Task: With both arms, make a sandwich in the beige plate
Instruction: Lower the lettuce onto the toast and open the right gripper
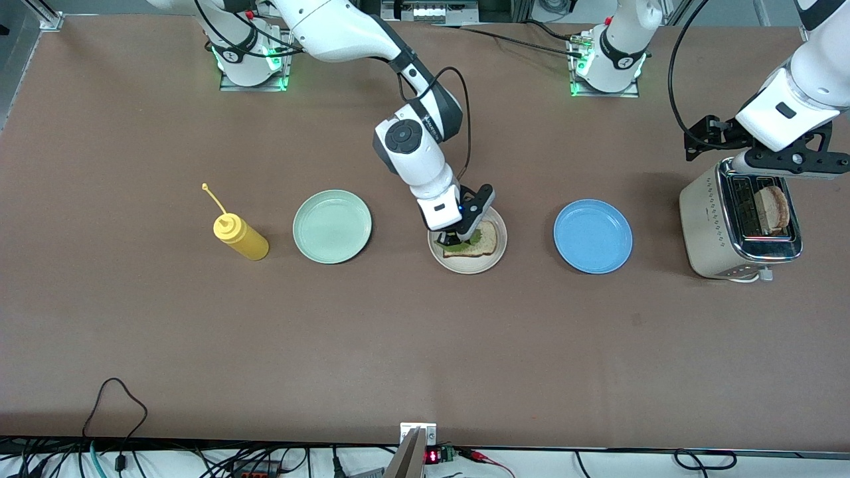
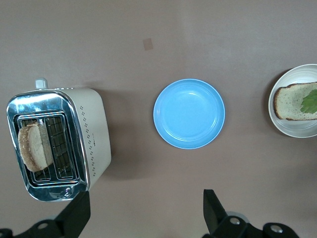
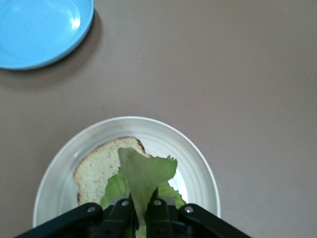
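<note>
The beige plate (image 1: 465,269) (image 3: 198,163) lies mid-table and holds one bread slice (image 1: 483,243) (image 3: 96,168). My right gripper (image 1: 458,238) (image 3: 142,203) hangs low over this plate, shut on a crinkled green lettuce leaf (image 1: 473,235) (image 3: 146,173) that drapes onto the slice. A second bread slice (image 1: 773,209) (image 2: 32,146) stands in a slot of the toaster (image 1: 704,219) (image 2: 94,134) at the left arm's end of the table. My left gripper (image 1: 790,162) (image 2: 143,210) hovers open by the toaster's top with nothing between its fingers.
A blue plate (image 1: 592,236) (image 2: 188,113) lies between the beige plate and the toaster. A mint-green plate (image 1: 332,226) and a yellow squeeze bottle (image 1: 240,238) stand toward the right arm's end. Cables run along the table edge nearest the front camera.
</note>
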Controlling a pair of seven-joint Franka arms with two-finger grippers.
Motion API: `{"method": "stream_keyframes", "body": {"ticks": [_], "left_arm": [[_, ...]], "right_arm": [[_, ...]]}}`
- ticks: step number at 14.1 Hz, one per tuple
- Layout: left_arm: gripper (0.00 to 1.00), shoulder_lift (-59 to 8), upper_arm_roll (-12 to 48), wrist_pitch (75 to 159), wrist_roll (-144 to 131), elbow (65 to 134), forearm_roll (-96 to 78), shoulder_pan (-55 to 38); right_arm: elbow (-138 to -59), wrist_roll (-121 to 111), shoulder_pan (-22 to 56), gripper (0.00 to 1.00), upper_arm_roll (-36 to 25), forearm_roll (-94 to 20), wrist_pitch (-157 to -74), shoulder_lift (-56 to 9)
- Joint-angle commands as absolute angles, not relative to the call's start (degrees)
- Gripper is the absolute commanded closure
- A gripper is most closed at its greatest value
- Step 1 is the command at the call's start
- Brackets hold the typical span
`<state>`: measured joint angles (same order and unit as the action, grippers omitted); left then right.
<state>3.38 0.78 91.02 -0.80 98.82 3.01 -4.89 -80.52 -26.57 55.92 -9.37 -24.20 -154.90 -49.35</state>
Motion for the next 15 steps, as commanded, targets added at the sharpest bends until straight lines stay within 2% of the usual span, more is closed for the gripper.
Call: {"method": "stream_keyframes", "body": {"ticks": [1, 2, 3, 11, 15], "left_arm": [[0.00, 2.8, 0.7, 89.6, -1.2, 97.2, 2.6, -5.1], [0.00, 2.8, 0.7, 89.6, -1.2, 97.2, 2.6, -5.1], [0.00, 2.8, 0.7, 89.6, -1.2, 97.2, 2.6, -5.1], [0.00, 2.8, 0.7, 89.6, -1.2, 97.2, 2.6, -5.1], [0.00, 2.8, 0.7, 89.6, -1.1, 97.2, 2.6, -5.1]], "right_arm": [[-78.8, -25.0, 55.7, 0.80, -7.8, -24.8, -159.2, -51.8], [-78.8, -25.3, 55.8, 0.05, -7.7, -24.4, -161.0, -52.2], [-78.8, -25.7, 55.9, 0.00, -7.7, -23.7, -163.4, -52.6], [-77.7, -25.1, 55.2, 0.00, -7.9, -24.0, -164.3, -52.4], [-77.3, -25.0, 52.3, 0.00, -7.9, -26.1, -160.9, -49.7]]}}
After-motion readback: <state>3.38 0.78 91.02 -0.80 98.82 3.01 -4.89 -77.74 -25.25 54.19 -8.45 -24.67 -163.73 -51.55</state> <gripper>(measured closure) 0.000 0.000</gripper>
